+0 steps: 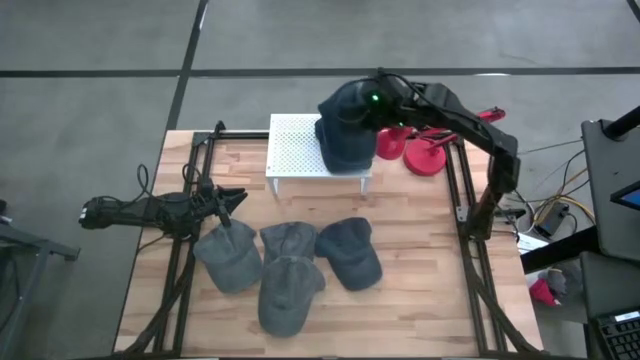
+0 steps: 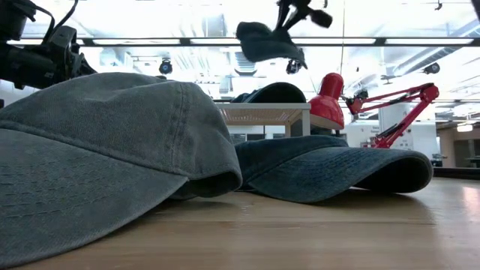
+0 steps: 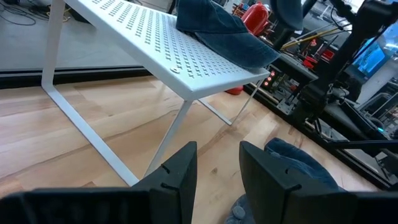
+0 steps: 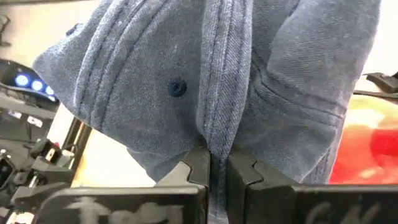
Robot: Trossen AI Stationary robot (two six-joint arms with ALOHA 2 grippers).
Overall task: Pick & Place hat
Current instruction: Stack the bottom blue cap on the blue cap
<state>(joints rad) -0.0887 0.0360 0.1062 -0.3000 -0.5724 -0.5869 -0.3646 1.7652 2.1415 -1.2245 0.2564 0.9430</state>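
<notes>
My right gripper [image 4: 217, 167] is shut on a blue-grey denim hat [image 1: 345, 125], which it holds in the air over the white perforated stand [image 1: 295, 150] at the table's far middle. In the low view the held hat [image 2: 266, 41] hangs above another dark hat [image 2: 274, 93] whose underside rests on the stand [image 2: 262, 111]. Several more hats [image 1: 290, 265] lie crown-up on the table's near middle. My left gripper [image 3: 217, 168] is open and hovers at the table's left, just beyond the leftmost of those hats, touching nothing. My right gripper pinches a raised fold of the hat's crown [image 4: 214, 134], along a seam beside an eyelet, between its two fingers. The hat is lifted clear, and it hangs below the gripper [image 2: 289, 15] over the stand.
A red desk lamp [image 1: 425, 150] stands right of the stand at the far right. Black frame rails [image 1: 185, 250] run along the table's left and right sides. Bare wood lies between the stand and the hats on the table.
</notes>
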